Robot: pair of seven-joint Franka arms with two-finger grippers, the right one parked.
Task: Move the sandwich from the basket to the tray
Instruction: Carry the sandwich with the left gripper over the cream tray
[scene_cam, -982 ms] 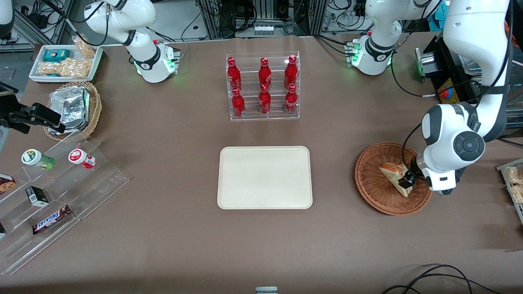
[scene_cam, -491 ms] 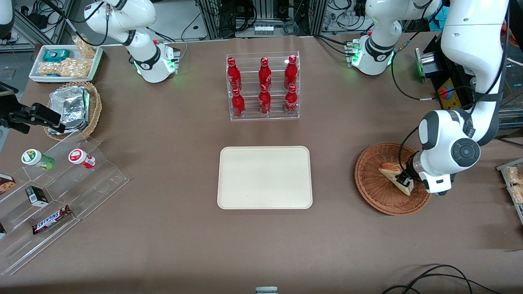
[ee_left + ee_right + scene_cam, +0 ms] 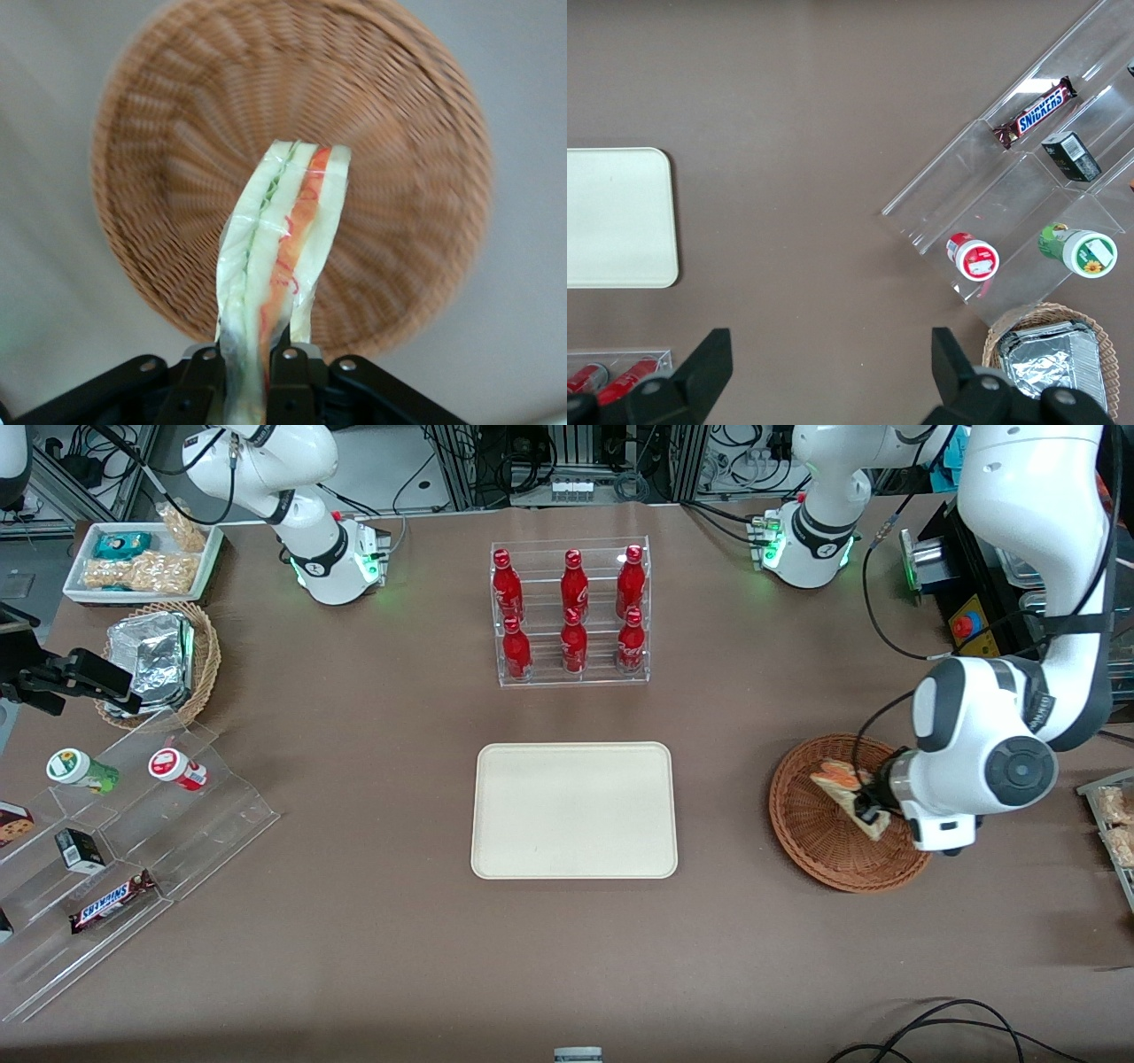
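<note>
Two black fingers of the gripper are clamped on one end of the sandwich, which hangs above the round reddish-brown basket with its free end pointing away from the wrist. Seen from the front, the working arm drops from high at its end of the table, bends at a bulky white and grey joint, and turns its wrist toward the middle of the basket. The wrist camera shows the sandwich edge-on, pale bread with a green layer and a red-orange layer, standing clear of the basket weave below it; nothing else lies in the basket. The cream tray sits bare at the table's middle, well apart from the basket toward the parked arm's end. Farther from the front camera than the tray, a clear rack holds six red bottles in two rows. Toward the parked arm's end, a lighter wicker basket holds foil packets, a white tray holds snack bags, and clear stepped shelves carry small snacks.
</note>
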